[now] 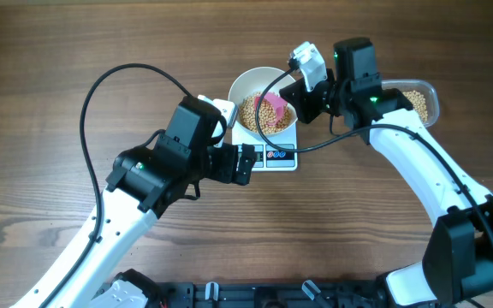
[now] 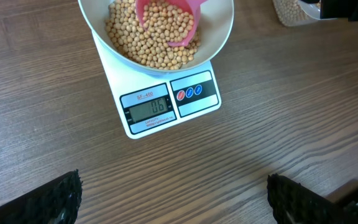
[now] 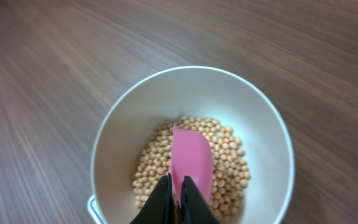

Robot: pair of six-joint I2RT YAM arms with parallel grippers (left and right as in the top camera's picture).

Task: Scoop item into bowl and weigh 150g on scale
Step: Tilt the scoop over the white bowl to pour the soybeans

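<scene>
Scoop down in bowl, bowl on scale.
Right gripper [image 3: 178, 190] pinched shut on pink scoop [image 3: 191, 158], dipped into beans [image 3: 229, 155] inside bowl [image 3: 166, 78], which sits on the scale [image 2: 166, 106]. Left gripper [image 2: 176, 202] jaws wide, empty, above table [image 2: 42, 93] before scale's front edge; tub [image 1: 422, 103] well right.

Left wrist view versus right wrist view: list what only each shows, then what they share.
Only left wrist: the grey display of the flat white digital scale, a clear plastic tub at the top edge, and the open left gripper. Only right wrist: the right gripper shut on the pink plastic scoop. Both: the round white bowl, the beige-yellow beans and that scoop.
</scene>
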